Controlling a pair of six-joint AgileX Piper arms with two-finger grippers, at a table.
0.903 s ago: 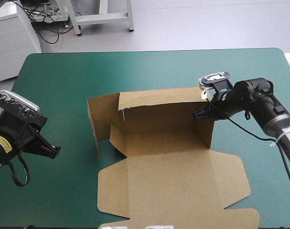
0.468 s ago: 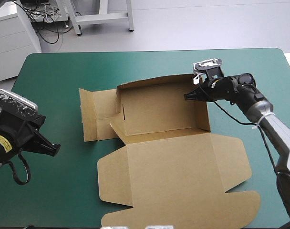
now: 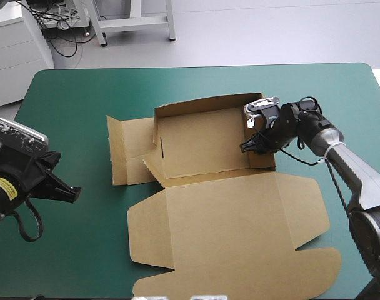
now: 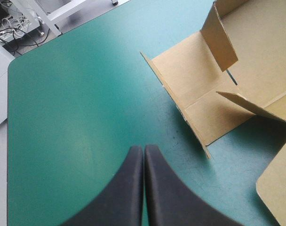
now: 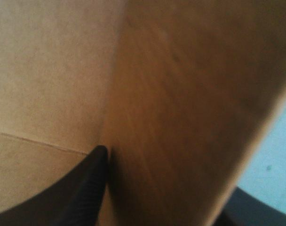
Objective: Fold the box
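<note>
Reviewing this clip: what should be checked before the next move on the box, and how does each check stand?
1. Right gripper holds the brown board box by its right wall: not ok, opening around it.
2. Right wall raised: ok.
3. Left wall panel raised: not ok, splayed outward.
4. Left gripper free: ok, shut, empty, over the teal-green table cover, apart from the box.
5. Broad lid lying flat: ok.
6. Right wall's tab tucked: cannot tell.

Teal-green cover [image 3: 71, 106] left of box [image 3: 227, 237] open; its raised walls block centre.
</note>
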